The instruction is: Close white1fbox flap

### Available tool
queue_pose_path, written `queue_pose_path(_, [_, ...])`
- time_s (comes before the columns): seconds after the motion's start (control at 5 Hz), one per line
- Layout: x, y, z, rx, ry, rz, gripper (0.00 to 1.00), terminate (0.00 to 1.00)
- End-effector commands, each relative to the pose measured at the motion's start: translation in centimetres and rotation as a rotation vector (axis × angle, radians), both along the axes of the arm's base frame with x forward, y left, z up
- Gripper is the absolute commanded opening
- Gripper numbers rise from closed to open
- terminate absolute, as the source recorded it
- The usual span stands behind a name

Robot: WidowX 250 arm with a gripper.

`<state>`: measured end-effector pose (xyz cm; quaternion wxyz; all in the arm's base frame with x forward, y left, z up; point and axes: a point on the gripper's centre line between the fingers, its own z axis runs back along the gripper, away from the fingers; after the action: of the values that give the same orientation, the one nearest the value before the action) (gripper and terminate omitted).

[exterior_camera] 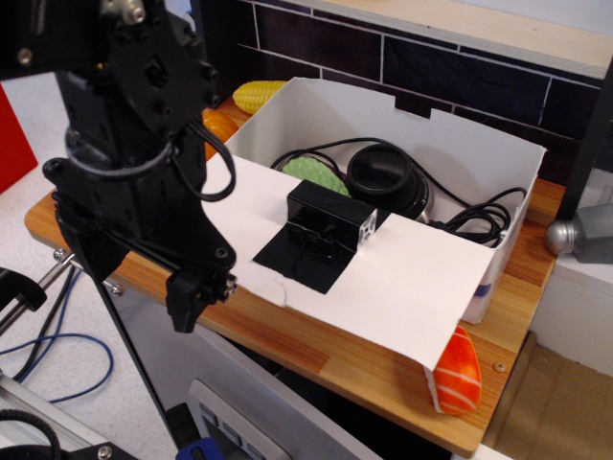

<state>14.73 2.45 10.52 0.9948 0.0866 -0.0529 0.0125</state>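
Note:
The white1fbox (436,144) stands open on a wooden shelf (316,350). Its flap (402,287) is folded outward over the near long side and slopes down toward me, with the black tape patch (302,259) facing up. A small tear shows at the flap's lower edge. My black gripper (196,299) hangs at the flap's left end, just below its lower left corner, over the shelf's front edge. I cannot tell whether its fingers are open or shut, or whether they touch the flap.
Inside the box lie a green toy (316,174), a round black device (383,177) with cables, and a black block (330,216) at the near rim. A salmon sushi toy (458,372) lies under the flap's right corner. Yellow corn (259,94) sits behind the box. A silver object (575,235) is at the right.

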Motion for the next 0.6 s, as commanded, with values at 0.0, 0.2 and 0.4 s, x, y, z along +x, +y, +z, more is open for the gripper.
queue_pose_path(0.0, [0.0, 0.0, 0.0, 0.000, 0.000, 0.000, 1.00, 0.00])
queue_pose_path(0.2, [0.1, 0.1, -1.1, -0.023, -0.067, -0.009, 1.00, 0.00])
queue_pose_path(0.4, [0.7, 0.1, -1.8, -0.042, -0.094, -0.017, 1.00, 0.00])
